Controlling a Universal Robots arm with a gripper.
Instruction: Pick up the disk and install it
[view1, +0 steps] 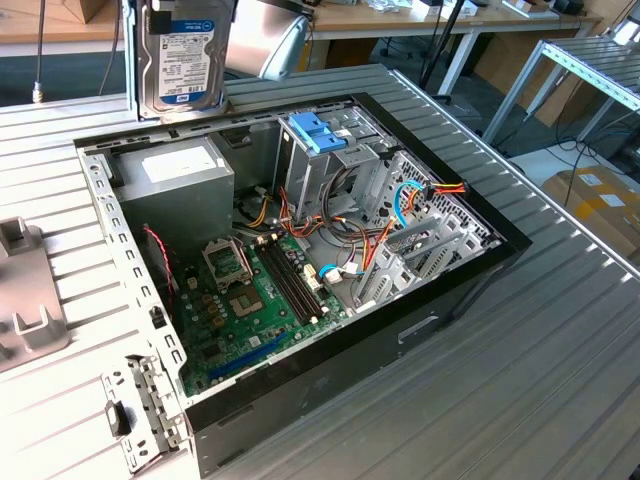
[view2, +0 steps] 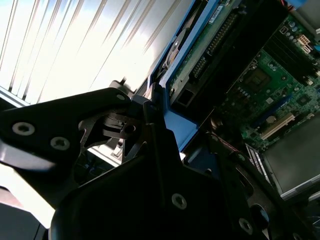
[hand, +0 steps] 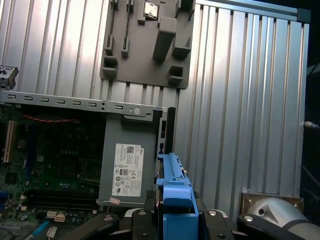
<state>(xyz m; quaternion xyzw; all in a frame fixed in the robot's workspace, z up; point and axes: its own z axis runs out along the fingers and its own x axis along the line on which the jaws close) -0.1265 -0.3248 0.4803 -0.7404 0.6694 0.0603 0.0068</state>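
Observation:
The disk (view1: 185, 55), a grey-metal hard drive with a blue-and-white label, hangs upright in the air at the exterior view's upper left, above the far edge of the open computer case (view1: 330, 390). In the first wrist view its light-blue side rail (hand: 175, 187) sits clamped between the black fingers of my gripper (hand: 175, 217). The second wrist view shows the gripper (view2: 155, 117) shut on the same blue rail, with the disk's (view2: 197, 50) circuit-board side above the motherboard (view2: 270, 85).
Inside the case lie the grey power supply (view1: 175, 185), the green motherboard (view1: 260, 300), coloured cables and a metal drive cage (view1: 355, 160) topped by a blue plastic piece (view1: 318, 130). A grey fixture (view1: 25, 290) rests on the ribbed table at the exterior view's left.

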